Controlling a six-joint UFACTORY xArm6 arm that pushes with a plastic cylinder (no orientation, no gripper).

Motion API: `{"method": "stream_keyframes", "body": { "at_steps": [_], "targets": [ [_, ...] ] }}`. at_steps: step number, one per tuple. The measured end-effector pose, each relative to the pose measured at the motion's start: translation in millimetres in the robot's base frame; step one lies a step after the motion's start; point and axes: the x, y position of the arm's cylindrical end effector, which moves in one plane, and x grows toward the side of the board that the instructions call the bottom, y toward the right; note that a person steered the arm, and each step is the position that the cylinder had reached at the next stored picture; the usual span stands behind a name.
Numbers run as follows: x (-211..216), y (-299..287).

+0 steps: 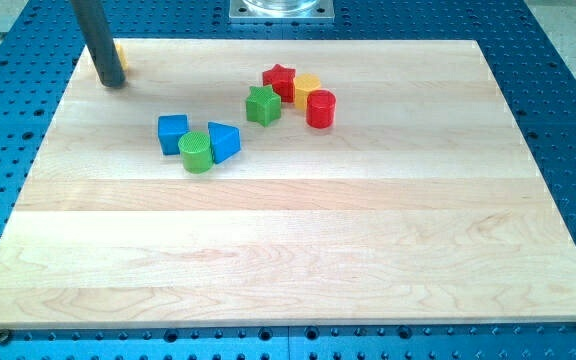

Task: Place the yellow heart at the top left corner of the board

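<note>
Yellow heart (120, 57) at counter's (268, 250) top-left corner, mostly hidden behind my tip (114, 83), apparently touching. No claw here: bare rod only. Probably light, rigid, slick on wood; best nudged through its middle, never gripped.

Mostly hidden: the yellow piece up in the top left corner

The rod covers nearly all of the yellow block (121, 57), so only a sliver pokes out on the view's right of it and I can't make out its shape (heart or not, no idea). The rod's upper part runs off the view's top edge. The yellow block (307, 88) behind the red cylinder (320, 108) is half covered too.
</note>
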Motion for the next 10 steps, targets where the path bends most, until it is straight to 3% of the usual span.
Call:
{"method": "stream_keyframes", "body": {
  "at_steps": [3,5,6,8,10],
  "targets": [
    [-30.4,1.7],
    [36.4,2.6],
    [25.4,-67.8],
    [-63.4,-47.5],
    [-69.2,-4.5]
  ]
}}
